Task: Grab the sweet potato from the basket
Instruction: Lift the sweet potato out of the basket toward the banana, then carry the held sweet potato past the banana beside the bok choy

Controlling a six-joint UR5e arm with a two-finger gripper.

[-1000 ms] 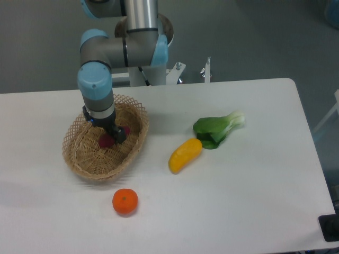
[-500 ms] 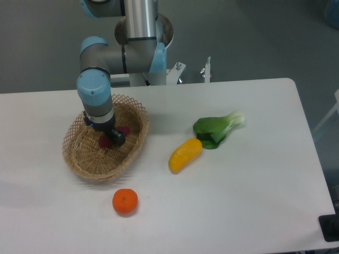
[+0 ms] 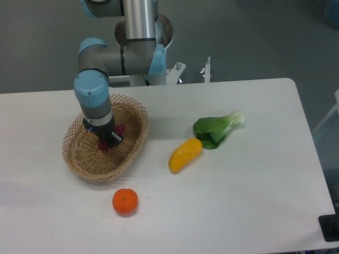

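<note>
Nearest you, an orange (image 3: 125, 201) sits on the table (image 3: 238, 201), just in front of the basket (image 3: 87, 166). Further back and to the right, a yellow vegetable (image 3: 185, 154) lies on the table with a leafy green (image 3: 214, 129) touching its far end; neither matters here.

Your tool (image 3: 109, 140) is down inside the basket, over its middle. The sweet potato (image 3: 119, 129) shows only as reddish-purple bits either side of the tool, one bit behind it and one bit low in front. So it sits right at the fingertips, within the basket rim. You look to be pinching the sweet potato, though the fingers are dark and mostly hidden by the wrist, so the contact itself is hard to confirm. Whether it is off the basket floor, you cannot tell from this angle.

Progress, as a judgement: reach done, grip likely made, lift not clearly begun. Left for you: raise it straight up clear of the rim without dragging the light basket along.

At the back, the arm base (image 3: 142, 32) stands behind the table edge.
</note>
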